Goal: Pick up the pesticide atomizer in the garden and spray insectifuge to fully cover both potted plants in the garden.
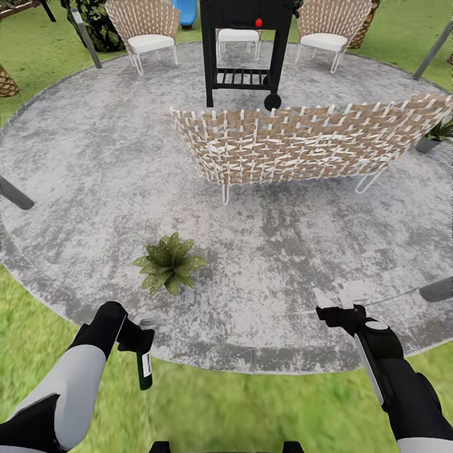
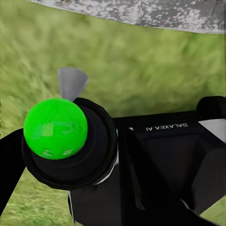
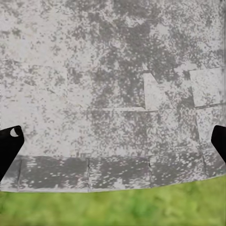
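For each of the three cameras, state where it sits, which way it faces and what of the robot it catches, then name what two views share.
Head view: on the head, facing forward and down over the stone patio, potted plant and wicker sofa; both arms show.
Left wrist view: near the left gripper, facing the lawn; the pesticide atomizer sits in its grip.
Right wrist view: near the right gripper, facing down at the patio's edge; both fingertips show.
Shared: head and left wrist views both show the atomizer.

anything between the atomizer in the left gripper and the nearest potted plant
Nothing: in the head view only bare patio stone separates the pesticide atomizer in the left gripper from the potted plant.
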Robot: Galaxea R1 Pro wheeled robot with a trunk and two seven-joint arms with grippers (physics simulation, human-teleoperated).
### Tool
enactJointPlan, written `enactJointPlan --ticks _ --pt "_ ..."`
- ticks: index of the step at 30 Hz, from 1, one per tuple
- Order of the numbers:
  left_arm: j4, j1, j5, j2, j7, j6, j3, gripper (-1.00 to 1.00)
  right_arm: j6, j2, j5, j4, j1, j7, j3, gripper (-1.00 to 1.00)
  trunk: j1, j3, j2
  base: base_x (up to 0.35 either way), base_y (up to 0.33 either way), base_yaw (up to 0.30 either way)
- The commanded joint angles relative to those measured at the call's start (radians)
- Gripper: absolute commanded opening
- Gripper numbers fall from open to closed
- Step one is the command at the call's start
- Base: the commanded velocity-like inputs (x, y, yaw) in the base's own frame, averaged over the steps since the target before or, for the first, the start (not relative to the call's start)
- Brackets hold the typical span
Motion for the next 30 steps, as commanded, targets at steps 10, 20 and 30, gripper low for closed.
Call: enactJointPlan --ticks 10,20,30 --pt "-0.001 -0.001 -0.011 -0.002 -0.010 0.001 0.005 -1.00 0.005 0.000 0.011 -0.002 0.000 0.009 -0.002 1.00 -0.038 0.047 0.070 0.000 0.000 0.000" --pt "-0.001 0.000 -0.011 -0.002 -0.010 0.001 0.005 -1.00 0.005 0.000 0.011 -0.002 0.000 0.009 -0.003 1.00 -0.077 0.094 0.140 0.000 0.000 0.000" --pt "-0.001 -0.001 -0.011 -0.001 -0.010 0.001 0.005 -1.00 0.005 0.000 0.011 -0.002 0.000 0.009 -0.002 1.00 -0.096 0.126 0.175 0.000 0.000 0.000"
